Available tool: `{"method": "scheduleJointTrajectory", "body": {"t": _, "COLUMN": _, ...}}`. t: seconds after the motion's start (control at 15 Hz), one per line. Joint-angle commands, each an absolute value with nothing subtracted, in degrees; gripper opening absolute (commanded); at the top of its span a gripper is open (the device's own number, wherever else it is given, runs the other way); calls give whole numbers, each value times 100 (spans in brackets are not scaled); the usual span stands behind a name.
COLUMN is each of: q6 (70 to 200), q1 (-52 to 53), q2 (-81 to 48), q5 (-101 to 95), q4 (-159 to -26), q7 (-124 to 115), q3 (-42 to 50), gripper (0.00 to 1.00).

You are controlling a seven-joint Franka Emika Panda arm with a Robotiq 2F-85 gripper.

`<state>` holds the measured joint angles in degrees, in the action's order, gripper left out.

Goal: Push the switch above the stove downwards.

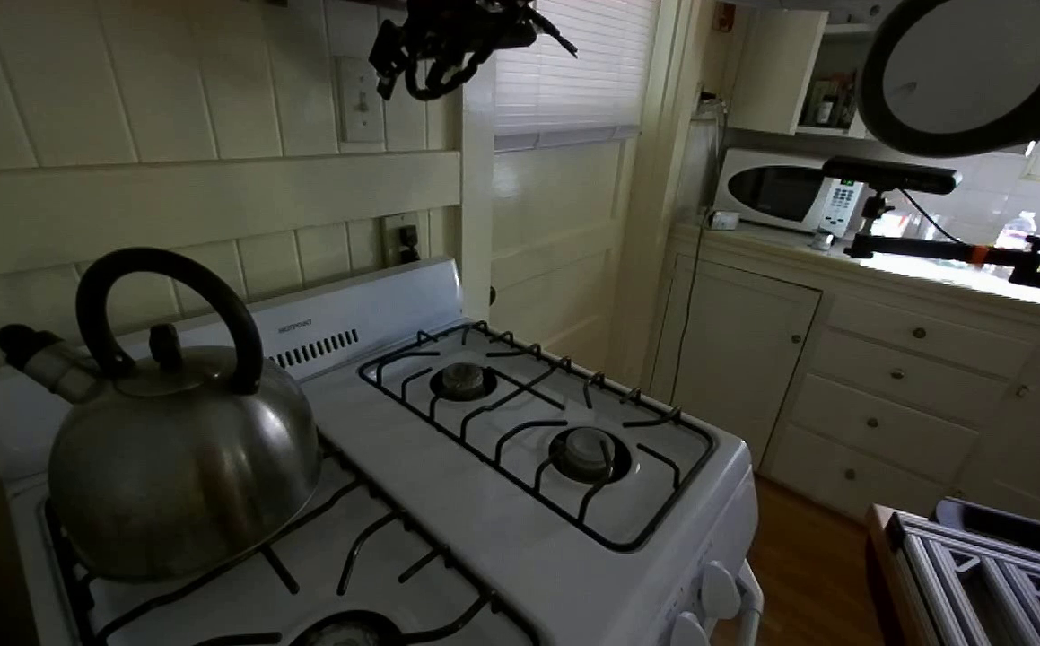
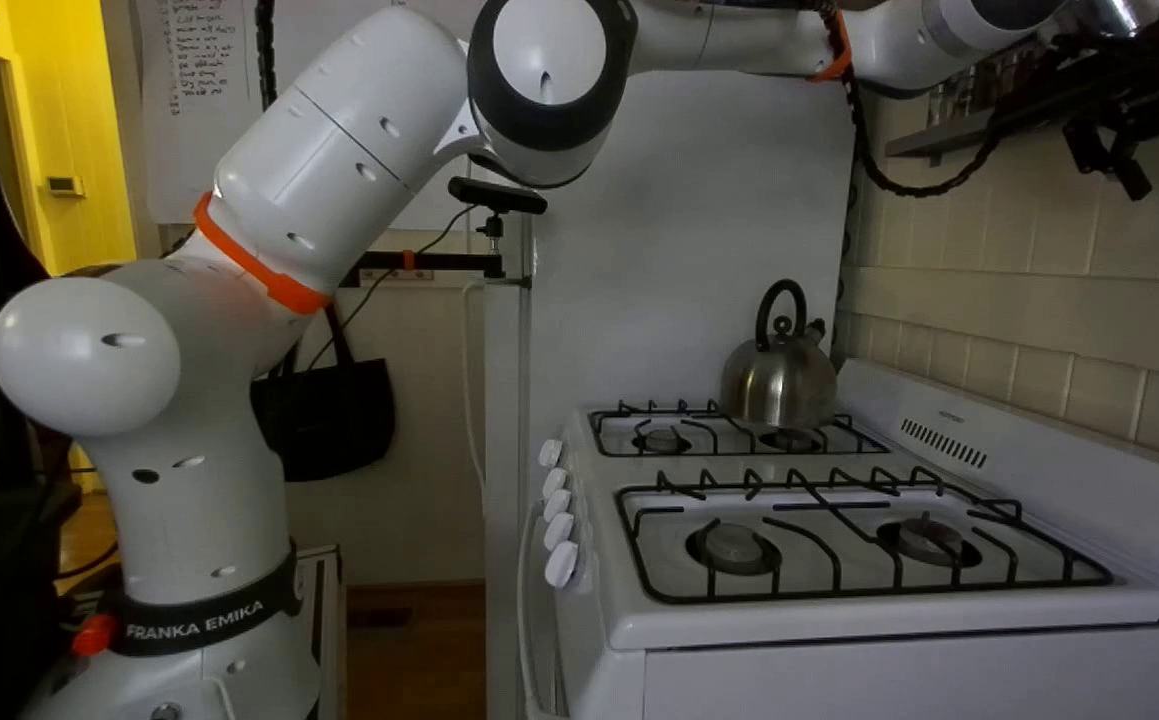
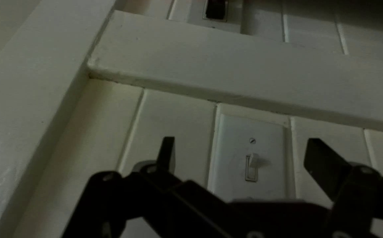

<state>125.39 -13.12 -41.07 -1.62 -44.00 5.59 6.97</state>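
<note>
The switch is a cream-white wall plate point(image 1: 361, 100) above the stove point(image 1: 452, 502). In the wrist view, which stands upside down, the switch point(image 3: 251, 162) lies between the finger images, its toggle toward the top end of its slot there. The stove point(image 2: 839, 625) shows in both exterior views. My gripper point(image 3: 241, 142) is open and empty, fingers spread wide either side of the switch. It hangs high near the wall point(image 1: 430, 63), beside the switch, and is partly cut off at the top. It also shows dark at the upper right point(image 2: 1109, 160). I see no contact with the toggle.
A steel kettle point(image 1: 183, 467) stands on the stove's back burner. A wooden rail point(image 1: 214, 197) runs under the switch, with a plugged outlet point(image 1: 403, 238) below it. A wall shelf point(image 2: 959, 130) is near the arm. A blind-covered door point(image 1: 564, 81) stands beside the switch wall.
</note>
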Motion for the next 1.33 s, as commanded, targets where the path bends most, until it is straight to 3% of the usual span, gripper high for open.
{"method": "scheduleJointTrajectory", "body": {"t": 0.0, "q6": 12477, "q1": -1236, "q2": -3713, "q5": -130, "q4": -4826, "q7": 396, "q3": 679, "gripper": 100}}
{"method": "scheduleJointTrajectory", "body": {"t": 0.53, "q6": 12424, "q1": -1157, "q2": -3189, "q5": -194, "q4": -5617, "q7": 41, "q3": 727, "gripper": 100}}
{"method": "scheduleJointTrajectory", "body": {"t": 1.27, "q6": 12655, "q1": -960, "q2": -1939, "q5": -315, "q4": -7700, "q7": -502, "q3": 794, "gripper": 100}}
